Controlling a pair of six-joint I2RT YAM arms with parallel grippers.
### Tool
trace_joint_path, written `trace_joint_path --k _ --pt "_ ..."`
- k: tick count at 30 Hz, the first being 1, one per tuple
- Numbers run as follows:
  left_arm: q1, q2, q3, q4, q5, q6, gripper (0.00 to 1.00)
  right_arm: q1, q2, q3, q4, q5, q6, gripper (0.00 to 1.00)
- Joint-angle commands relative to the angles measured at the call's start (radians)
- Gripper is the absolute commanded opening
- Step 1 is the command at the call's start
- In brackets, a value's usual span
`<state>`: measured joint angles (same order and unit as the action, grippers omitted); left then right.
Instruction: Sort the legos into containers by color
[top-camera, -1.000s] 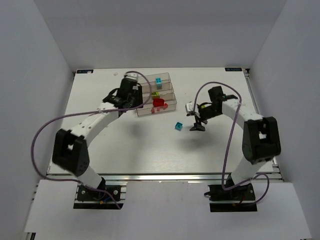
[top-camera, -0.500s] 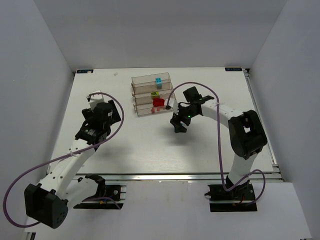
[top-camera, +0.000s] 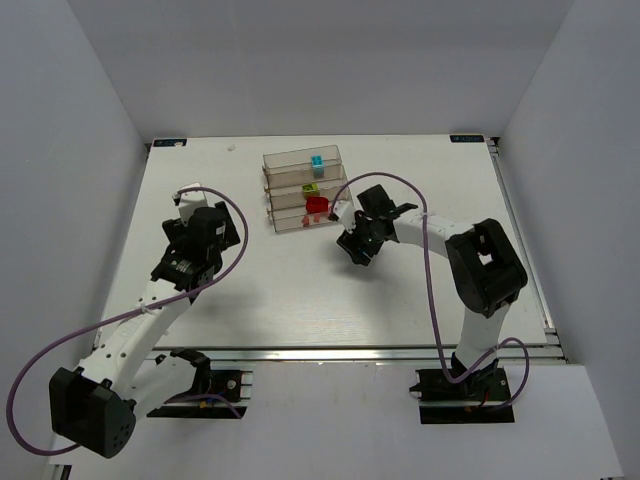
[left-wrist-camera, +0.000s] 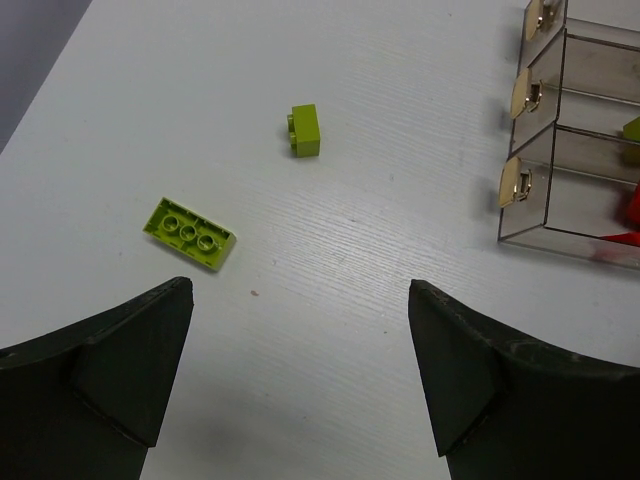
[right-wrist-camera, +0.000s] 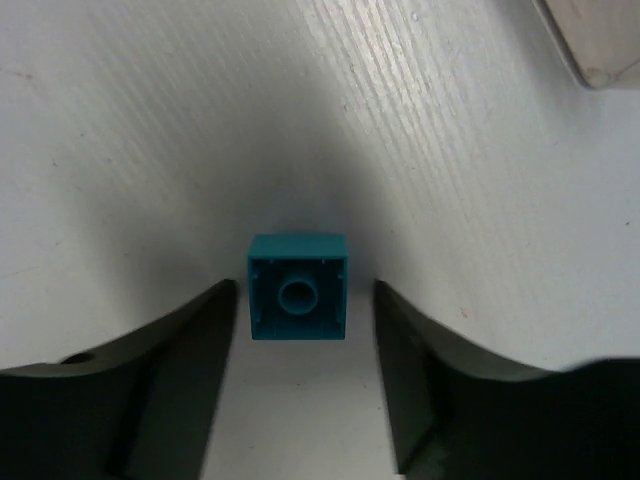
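- The cyan brick (right-wrist-camera: 297, 287) lies on the table (right-wrist-camera: 120, 150) just in front of the bins (top-camera: 305, 190), hollow underside up. It is square, so it has no long axis.
- The right gripper (top-camera: 355, 246) straddles it, fingers apart with a gap on each side. A second ago it hung to the brick's right.
- The left gripper (left-wrist-camera: 298, 290), spread wide, has pulled back from the bins to the left.
- Below it, the long green brick (left-wrist-camera: 190, 232) lies hollow underside up, its axis running upper left to lower right.
- The small green brick (left-wrist-camera: 305, 131) sits beyond.

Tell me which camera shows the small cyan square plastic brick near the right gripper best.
Right wrist: the small cyan square plastic brick sits centred and sharp between the open fingers. In the top external view the right gripper covers it. The left wrist view leaves it out.
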<state>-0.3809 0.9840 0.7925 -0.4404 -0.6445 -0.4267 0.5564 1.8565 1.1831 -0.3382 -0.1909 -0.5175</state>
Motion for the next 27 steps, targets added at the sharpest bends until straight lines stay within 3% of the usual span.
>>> trace_joint_path --k 1,11,17,22,25,27 --pt "0.004 -0.024 -0.007 0.012 -0.023 0.006 0.98 0.005 0.026 0.021 0.045 0.048 0.025 0.57" --pt "0.004 -0.019 -0.012 0.011 -0.032 0.005 0.98 0.0 -0.031 0.039 -0.005 -0.028 -0.032 0.0" --pt "0.004 0.01 0.0 -0.03 -0.011 -0.047 0.98 -0.013 -0.007 0.395 -0.208 -0.168 -0.075 0.0" --pt "0.033 0.042 0.016 -0.073 0.019 -0.095 0.98 -0.03 0.205 0.874 -0.223 -0.026 0.066 0.0" --pt "0.059 0.054 0.011 -0.084 0.043 -0.109 0.98 -0.038 0.351 1.047 -0.177 0.048 0.176 0.0" --pt "0.072 0.059 0.005 -0.098 0.057 -0.121 0.98 -0.039 0.412 1.066 -0.086 0.1 0.232 0.0"
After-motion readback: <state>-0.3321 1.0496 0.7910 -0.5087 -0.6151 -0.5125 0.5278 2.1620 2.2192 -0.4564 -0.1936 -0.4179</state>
